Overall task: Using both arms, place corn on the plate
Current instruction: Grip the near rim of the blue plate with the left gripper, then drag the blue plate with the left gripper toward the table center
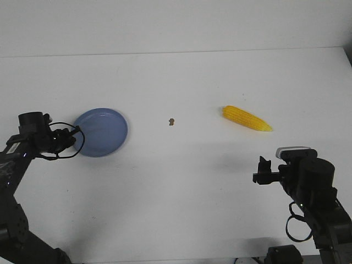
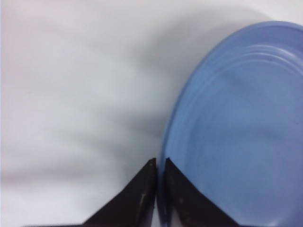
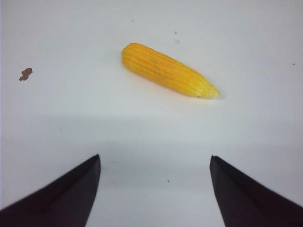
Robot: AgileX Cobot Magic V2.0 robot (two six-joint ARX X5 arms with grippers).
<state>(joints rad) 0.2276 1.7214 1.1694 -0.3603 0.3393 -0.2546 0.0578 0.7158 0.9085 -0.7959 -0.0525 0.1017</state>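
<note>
The periwinkle-blue plate (image 1: 104, 131) lies on the white table at the left. My left gripper (image 1: 77, 134) is at its left rim. In the left wrist view the gripper (image 2: 160, 161) is shut on the rim of the plate (image 2: 236, 127), one finger outside and one inside. The yellow corn (image 1: 246, 118) lies on the table at the right, its pointed end to the right. My right gripper (image 1: 263, 167) is open and empty, well short of the corn on its near side. In the right wrist view the corn (image 3: 168, 71) lies ahead of the open gripper (image 3: 155, 159).
A tiny brown speck (image 1: 171, 121) sits on the table between plate and corn; it also shows in the right wrist view (image 3: 25, 74). The table's far edge meets a white wall.
</note>
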